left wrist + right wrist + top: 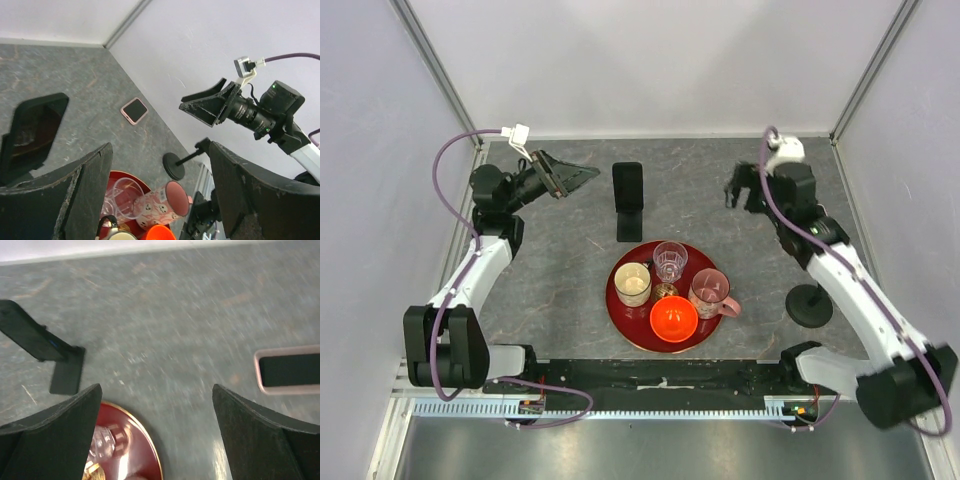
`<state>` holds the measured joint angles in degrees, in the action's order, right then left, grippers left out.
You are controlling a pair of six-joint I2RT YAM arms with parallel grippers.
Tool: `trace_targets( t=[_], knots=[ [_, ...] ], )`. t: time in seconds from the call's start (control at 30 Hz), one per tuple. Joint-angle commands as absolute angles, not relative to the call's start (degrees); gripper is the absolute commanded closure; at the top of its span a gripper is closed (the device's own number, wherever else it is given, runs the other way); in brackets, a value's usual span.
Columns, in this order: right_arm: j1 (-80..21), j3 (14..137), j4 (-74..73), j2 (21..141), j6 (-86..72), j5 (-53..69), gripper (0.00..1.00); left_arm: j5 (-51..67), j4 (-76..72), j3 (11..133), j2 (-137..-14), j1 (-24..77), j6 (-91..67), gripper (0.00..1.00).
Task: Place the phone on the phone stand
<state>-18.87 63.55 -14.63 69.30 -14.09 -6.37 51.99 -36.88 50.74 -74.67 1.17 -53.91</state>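
The phone (134, 110), pink-edged with a dark screen, lies flat on the table near the right wall. It also shows at the right edge of the right wrist view (290, 371); in the top view the right arm hides it. The phone stand (810, 305), with a black disc base and thin post, stands at the right beside the right arm, and shows in the left wrist view (173, 165). My right gripper (735, 190) (156, 390) is open and empty, above the table left of the phone. My left gripper (582, 174) (160, 150) is open and empty, raised at the back left.
A black L-shaped folding stand (628, 200) stands at the back centre. A red tray (612, 290) in the middle front holds a cream cup (632, 283), a clear glass (670, 260), a pink mug (708, 292) and an orange bowl (673, 318). Walls enclose the table.
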Motion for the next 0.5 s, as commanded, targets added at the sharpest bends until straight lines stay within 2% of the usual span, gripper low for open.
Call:
trace_targets(
  t=[0.0,0.13,0.2,0.3,0.43,0.47],
  knots=[
    [-18.81,58.36,-28.36,58.03,-25.22,-21.25,0.02,54.23,-36.65,53.61,-74.88,4.21,-54.32,0.16],
    [-18.81,61.52,-44.09,47.74,-31.11,-30.31,0.02,54.93,-36.65,53.96,-73.92,5.18,-54.76,0.16],
    [-18.81,62.40,-46.74,44.06,-32.86,-34.86,0.02,54.76,-36.65,53.96,-73.21,5.36,-54.67,0.16],
    [-18.72,64.59,-54.38,43.85,-34.53,-41.55,0.02,54.84,-36.65,53.96,-73.04,5.89,-54.58,0.16],
    [-18.81,66.09,-64.22,47.63,-37.60,-44.28,0.02,55.02,-36.56,54.05,-73.48,6.50,-54.58,0.16],
    [-18.81,66.62,-66.16,48.51,-39.01,-46.04,0.05,55.02,-36.56,54.05,-73.56,6.59,-54.67,0.16]
  ],
)
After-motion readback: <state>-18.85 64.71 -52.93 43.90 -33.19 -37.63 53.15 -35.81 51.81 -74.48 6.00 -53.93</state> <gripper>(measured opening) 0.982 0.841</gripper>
